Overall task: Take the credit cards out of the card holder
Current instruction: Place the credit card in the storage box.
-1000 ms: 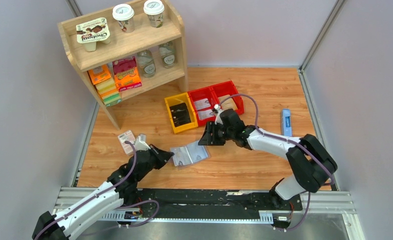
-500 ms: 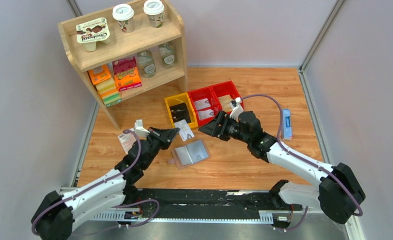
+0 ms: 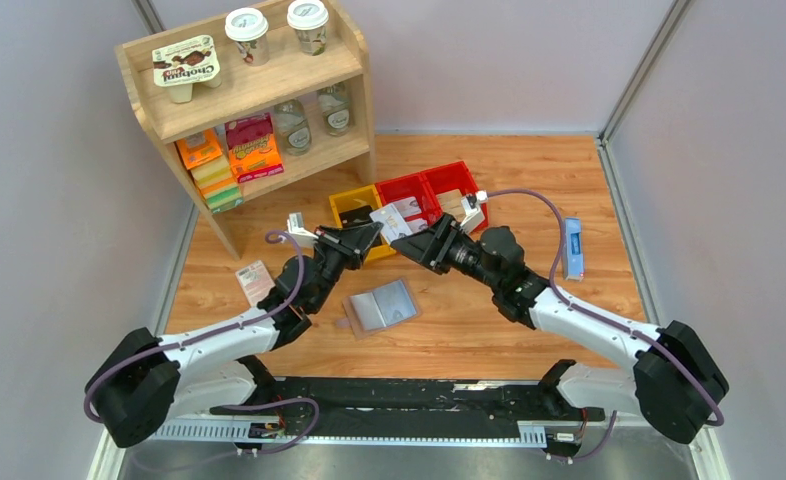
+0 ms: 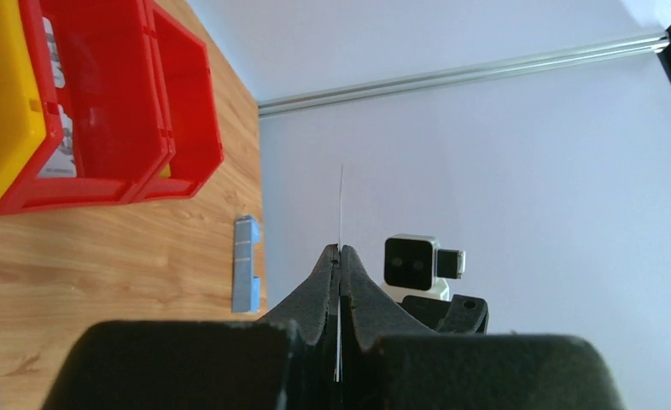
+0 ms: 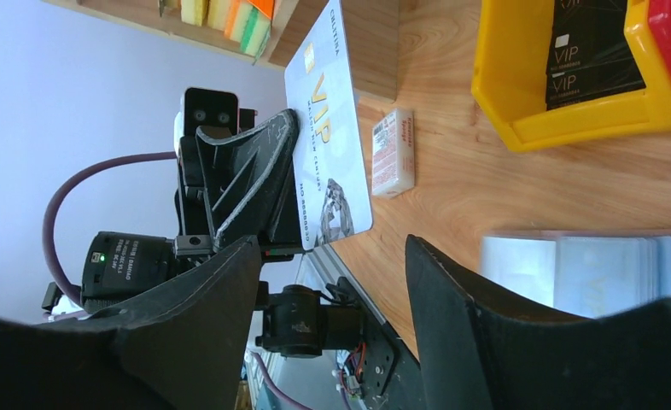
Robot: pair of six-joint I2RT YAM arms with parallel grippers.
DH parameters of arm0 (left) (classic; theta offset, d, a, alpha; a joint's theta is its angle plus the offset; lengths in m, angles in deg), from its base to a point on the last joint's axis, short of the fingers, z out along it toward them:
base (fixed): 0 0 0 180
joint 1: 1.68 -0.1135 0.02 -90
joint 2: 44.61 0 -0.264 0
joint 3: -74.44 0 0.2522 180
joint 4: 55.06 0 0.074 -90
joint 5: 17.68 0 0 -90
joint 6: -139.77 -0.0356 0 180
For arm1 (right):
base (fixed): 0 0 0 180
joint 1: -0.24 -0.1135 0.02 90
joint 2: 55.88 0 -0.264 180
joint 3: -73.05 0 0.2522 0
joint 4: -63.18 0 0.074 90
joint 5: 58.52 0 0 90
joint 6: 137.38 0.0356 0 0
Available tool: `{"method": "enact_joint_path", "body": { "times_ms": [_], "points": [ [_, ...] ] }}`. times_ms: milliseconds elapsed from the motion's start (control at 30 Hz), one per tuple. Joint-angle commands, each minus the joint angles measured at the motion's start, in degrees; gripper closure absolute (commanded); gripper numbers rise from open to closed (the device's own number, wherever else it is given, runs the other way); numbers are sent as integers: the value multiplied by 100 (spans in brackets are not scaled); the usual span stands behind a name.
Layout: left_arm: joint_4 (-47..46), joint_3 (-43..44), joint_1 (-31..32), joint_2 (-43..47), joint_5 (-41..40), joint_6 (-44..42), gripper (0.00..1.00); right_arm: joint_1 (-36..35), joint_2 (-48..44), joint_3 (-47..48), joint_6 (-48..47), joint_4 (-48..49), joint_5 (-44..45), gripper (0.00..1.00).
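Left claw (image 3: 367,238) is clenched on one edge of a card (image 3: 389,220), held in the air. Right claw (image 3: 416,243) gapes released, facing the card's free edge. Card holder (image 3: 381,306) lies open below them, bare bench (image 3: 529,190) around.

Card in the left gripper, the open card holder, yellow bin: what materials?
Card: likely rigid plastic, glossy pale silver with printed VIP lettering; looks flat and hair-thin edge-on in the left gripper.
Card holder: brown outer rim, possibly leather or faux; inner pockets look like shiny translucent plastic.
Yellow bin: moulded plastic, smooth, slightly glossy, uniform colour.
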Motion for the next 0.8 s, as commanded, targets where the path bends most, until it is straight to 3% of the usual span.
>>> {"method": "enact_joint_path", "body": {
  "times_ms": [0, 267, 433, 567, 600, 667, 767],
  "points": [
    [-712, 278, 53, -213, -143, 185, 100, -21, 96, 322, -9, 467, 218, 36],
    [-914, 323, 176, -451, -160, 238, 100, -12, 131, 454, -185, 546, 350, 49],
    [-1028, 323, 194, -477, -117, 203, 100, 75, 149, 472, -220, 589, 368, 72],
    [-1046, 226, 194, -434, -117, 176, 100, 198, 131, 446, -238, 599, 210, 100],
    [-1081, 208, 194, -416, -73, 63, 100, 216, 105, 428, -273, 564, 166, 100],
    [-951, 182, 142, -319, 232, -270, 94, 304, 9, 384, -395, 476, 43, 100],
    [-441, 165, -209, 57, 1041, -815, 70, 514, -219, 305, -755, 221, -299, 100]
  ]
}}
